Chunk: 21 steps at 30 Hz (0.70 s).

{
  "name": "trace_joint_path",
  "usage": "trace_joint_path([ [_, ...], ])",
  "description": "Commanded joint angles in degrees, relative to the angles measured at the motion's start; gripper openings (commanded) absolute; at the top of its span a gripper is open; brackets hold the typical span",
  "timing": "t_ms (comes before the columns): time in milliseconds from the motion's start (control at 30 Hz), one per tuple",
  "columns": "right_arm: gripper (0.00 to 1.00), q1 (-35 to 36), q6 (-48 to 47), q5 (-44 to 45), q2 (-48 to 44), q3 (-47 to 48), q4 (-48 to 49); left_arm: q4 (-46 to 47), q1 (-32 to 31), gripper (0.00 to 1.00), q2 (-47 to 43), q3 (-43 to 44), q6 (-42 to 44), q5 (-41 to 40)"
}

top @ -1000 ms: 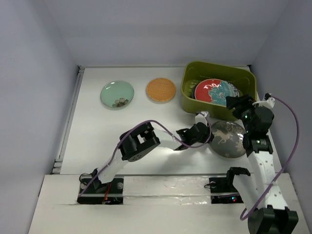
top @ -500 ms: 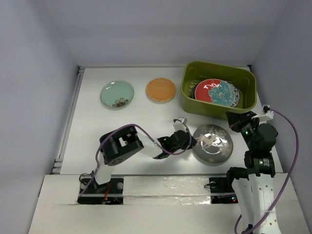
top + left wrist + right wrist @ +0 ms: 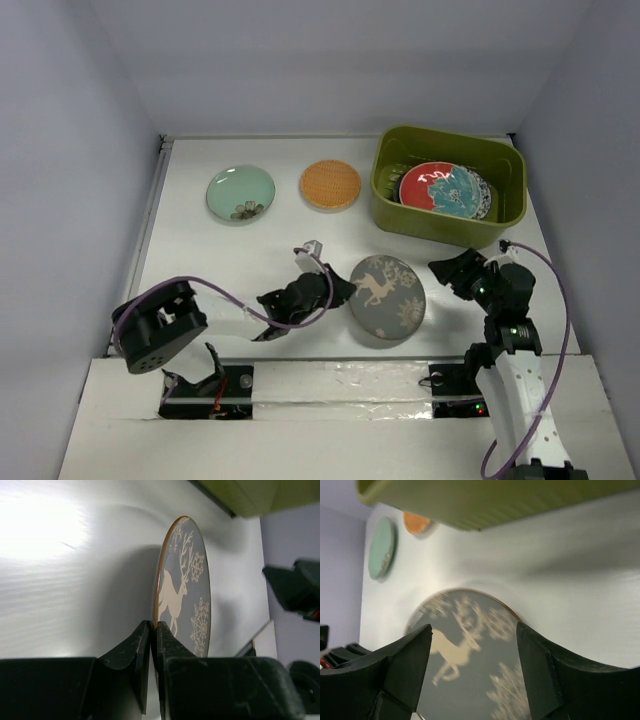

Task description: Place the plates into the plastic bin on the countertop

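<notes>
While gripped, deer plate [image 3: 387, 298] farther left.

The silver-grey deer plate [image 3: 182, 590] has a smooth, satiny face and a thin coppery rim. The white countertop [image 3: 60, 555] is smooth, faintly grained, and throws back a bright glare. The olive bin [image 3: 440, 222] looks like slightly shiny plastic. The orange plate [image 3: 330, 185] looks woven, and the mint green plate [image 3: 241, 193] is glazed and glossy. The left gripper [image 3: 153, 630] is matt black plastic.

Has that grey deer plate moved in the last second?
Yes. The deer plate slid left, from below the middle of the bin to below its left corner.
</notes>
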Motion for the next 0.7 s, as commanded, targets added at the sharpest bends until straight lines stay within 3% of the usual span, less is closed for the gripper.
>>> trace_joint_path([
  [0, 0.74, 1.4, 1.4, -3.1, 2.9, -1.5, 8.3, 7.0, 5.2, 0.00, -7.6, -3.3, -2.1, -2.1],
  [200, 0.84, 7.9, 2.1, 1.9, 5.8, -1.4, 10.1, 7.4, 12.4, 0.00, -18.3, -8.1, -2.1, 1.2],
  [400, 0.89, 17.7, 3.4, -1.8, 17.5, -3.8, 24.3, 6.0, 16.4, 0.00, -24.4, -8.7, -1.6, 4.8],
  [533, 0.91, 24.2, 6.2, -1.1, 27.3, -4.3, 32.9, 10.0, 17.5, 0.00, -25.8, -11.3, -3.6, 7.5],
  [667, 0.92, 26.0, 9.7, -1.9, 28.5, -5.5, 41.6, 11.2, 18.5, 0.00, -27.2, -12.6, -4.6, 10.2],
])
